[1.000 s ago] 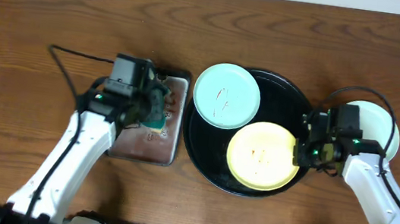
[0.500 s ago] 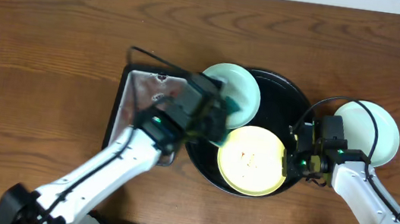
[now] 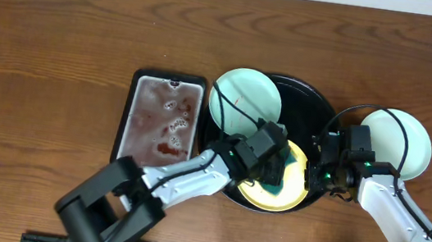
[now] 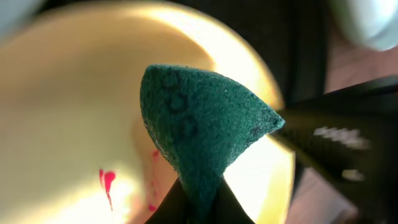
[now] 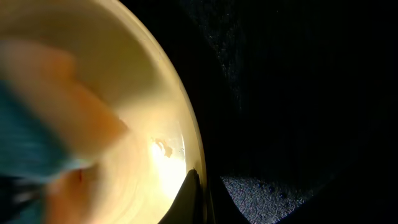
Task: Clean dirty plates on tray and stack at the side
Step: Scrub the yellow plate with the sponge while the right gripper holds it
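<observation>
Overhead: left gripper [image 3: 274, 171], clenched on dark green sponge [image 3: 276, 180], is over round yellow plate [image 3: 300, 164] on glossy black round tray [image 3: 311, 90]; second ago over stained rectangular metal pan [image 3: 162, 119].
Left wrist: sponge above red smears [image 4: 107, 180].
Right wrist: right gripper [image 5: 196, 193] pinched shut on yellow plate's rim, unchanged.

Yellow plate [image 4: 74, 106], thin red smears; sponge [image 4: 199, 118] dark green. Upper mint plate [image 3: 243, 100] has a red mark; right mint plate [image 3: 411, 145] plain. Tray [image 3: 310, 108] glossy black. Pan [image 3: 165, 98] grey, red-stained. Table [image 3: 43, 50] brown wood-grain.
</observation>
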You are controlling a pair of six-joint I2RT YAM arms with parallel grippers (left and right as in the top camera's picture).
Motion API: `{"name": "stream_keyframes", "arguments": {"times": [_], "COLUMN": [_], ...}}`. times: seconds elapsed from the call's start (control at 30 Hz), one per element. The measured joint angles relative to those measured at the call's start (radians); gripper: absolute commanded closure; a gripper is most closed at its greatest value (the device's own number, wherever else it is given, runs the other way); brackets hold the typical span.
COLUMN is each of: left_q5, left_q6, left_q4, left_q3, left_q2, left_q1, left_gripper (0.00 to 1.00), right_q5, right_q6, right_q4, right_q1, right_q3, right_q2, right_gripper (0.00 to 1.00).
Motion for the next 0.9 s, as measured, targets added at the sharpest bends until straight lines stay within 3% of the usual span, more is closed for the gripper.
{"name": "stream_keyframes", "arguments": {"times": [0.3, 0.6, 0.9], "left_q5": [-0.179, -0.221, -0.207], "left_q6": [-0.001, -0.004, -0.066], "left_q4": [-0.225, -0.066, -0.024], "left_q3": [0.007, 0.004, 0.004], "left_q2": [-0.026, -0.149, -0.003], "left_q1": [0.023, 0.020, -0.083], "left_gripper": [0.93, 0.93, 0.92], "right_q5": [-0.003, 0.000, 0.000], "right_q6": [0.003, 0.004, 0.004], "right_q4": [-0.001, 0.000, 0.000], "right_q1": [0.013, 0.013, 0.013], "right_q3": [-0.005, -0.005, -0.005], "right_q2": [0.000, 0.000, 0.000], "right_gripper": [0.99, 0.99, 0.99]}}
